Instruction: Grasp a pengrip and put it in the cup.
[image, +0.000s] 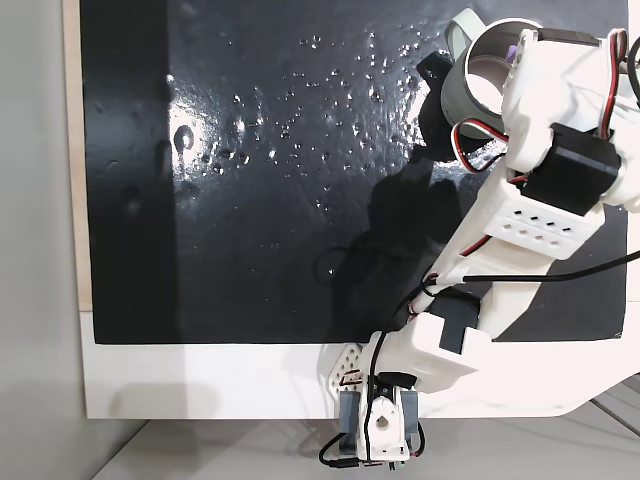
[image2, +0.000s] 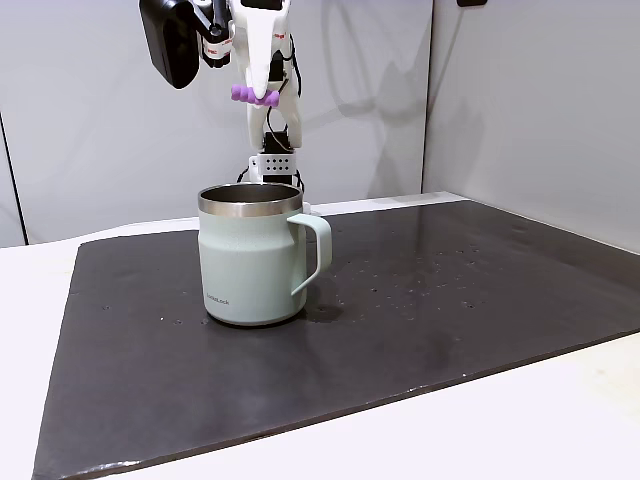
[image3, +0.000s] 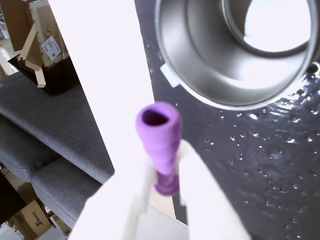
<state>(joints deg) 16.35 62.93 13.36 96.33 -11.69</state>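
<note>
We see a black mat (image2: 420, 330) with a slightly glossy, pitted surface, speckled with small bright droplets or flecks, lying on a white tabletop (image2: 480, 430). Pale grey wall panels (image2: 520, 100) stand behind the arm in a fixed view, and beyond the table edge the wrist view shows a grey upholstered sofa (image3: 55, 150) and cardboard boxes (image3: 30, 35).

The white plastic gripper (image2: 255, 95) hangs in the air with its two fingers pinching the pengrip (image2: 254, 96), a short lilac tube with soft rounded ribs. In the wrist view the pengrip (image3: 160, 145) points outward from between the fingers, its open flared end facing the camera, and its far end is clamped by the white fingertips (image3: 195, 170).

Below the gripper, and a little forward of it in a fixed view, stands the cup (image2: 250, 260), upright on the mat. Its outside is matte sage green with a loop handle (image2: 315, 250); its rim and inside are polished steel, round and reflective in the wrist view (image3: 200, 65). From above, the gripper (image: 516, 55) sits over the cup's rim (image: 470, 85), with a sliver of purple showing against the white.
</note>
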